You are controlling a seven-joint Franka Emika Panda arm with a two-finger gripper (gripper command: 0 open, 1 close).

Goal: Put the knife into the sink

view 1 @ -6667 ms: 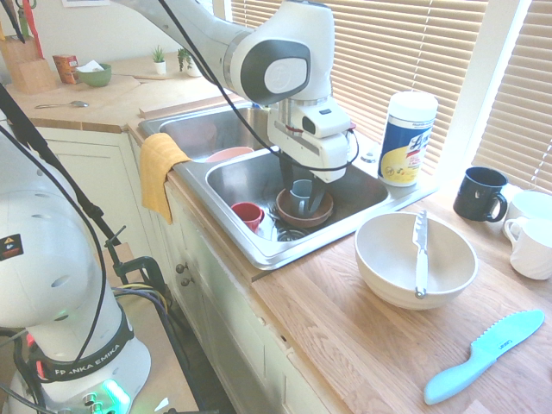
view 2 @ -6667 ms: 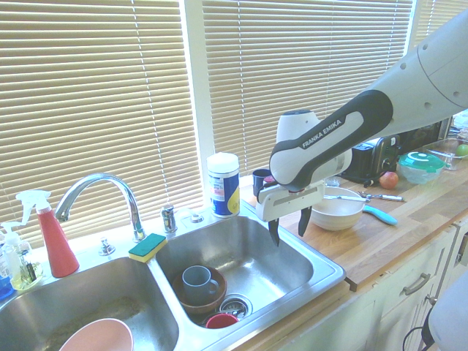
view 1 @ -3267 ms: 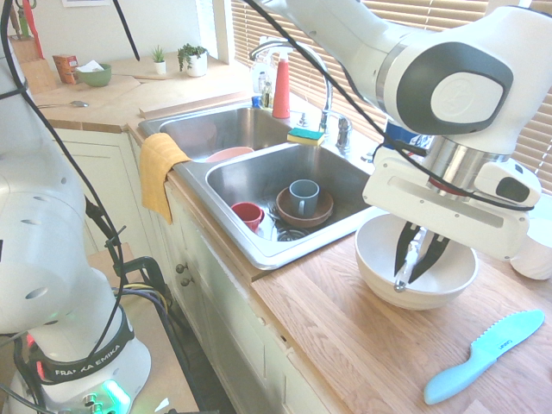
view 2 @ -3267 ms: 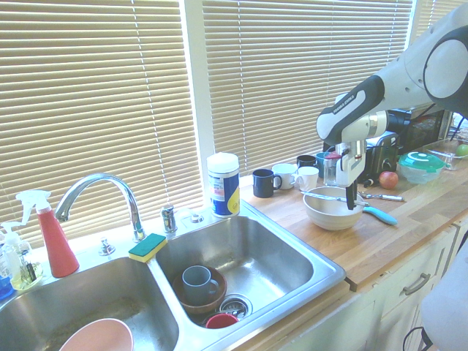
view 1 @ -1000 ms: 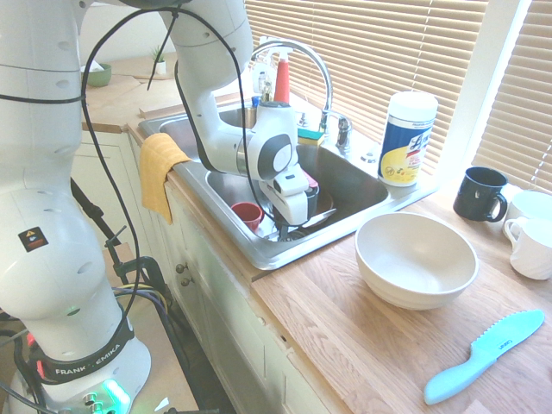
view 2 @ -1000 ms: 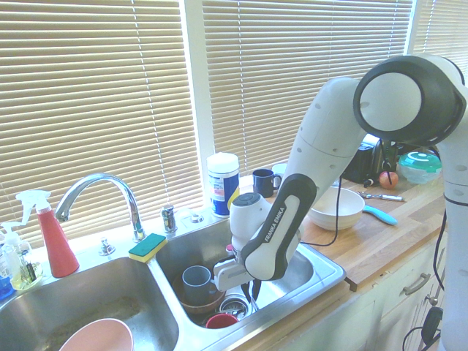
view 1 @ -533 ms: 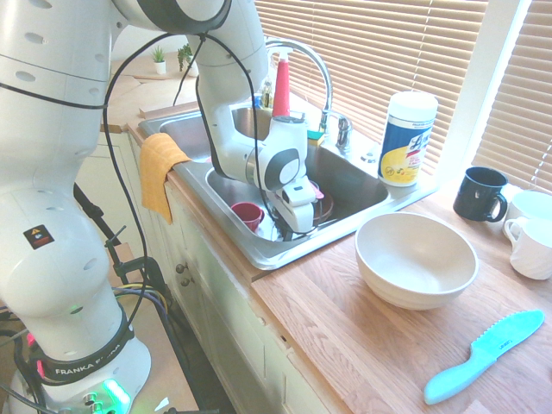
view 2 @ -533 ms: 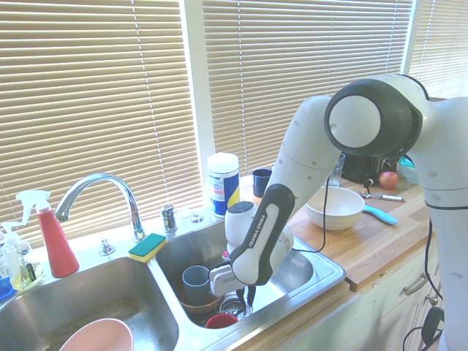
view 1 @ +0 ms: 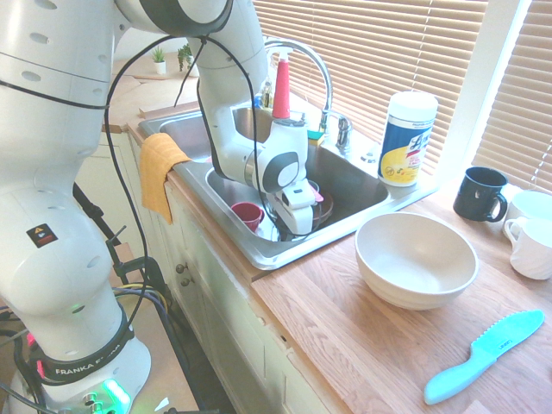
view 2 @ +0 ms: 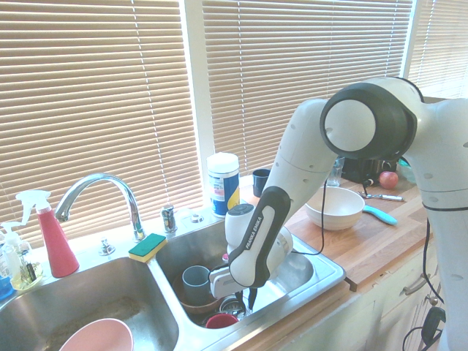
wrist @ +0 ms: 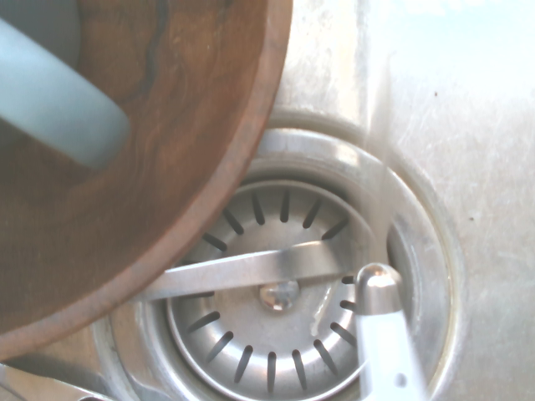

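Observation:
My gripper point(view 2: 248, 298) is low in the right basin of the steel sink point(view 2: 322, 274), just above the drain. Its dark fingers stand close together in the second exterior view. In the wrist view the knife point(wrist: 380, 342), a silvery end with a rounded tip, rises from the bottom edge over the drain strainer point(wrist: 276, 292). A flat metal strip point(wrist: 251, 267) also lies across the strainer and runs under the brown bowl point(wrist: 167, 125). The first exterior view shows the gripper point(view 1: 297, 228) behind the sink's front rim point(view 1: 250, 247), with the knife hidden.
The brown bowl holds a grey-blue mug point(view 2: 196, 281), and a red cup point(view 1: 247, 214) sits beside them. A white bowl point(view 1: 417, 259) and a light-blue plastic knife point(view 1: 483, 355) lie on the wooden counter. A wipes canister point(view 1: 407, 138) stands behind the sink.
The knife left the white bowl with my gripper, which carried it over into the right basin. Over the last half second the gripper has barely shifted above the drain.

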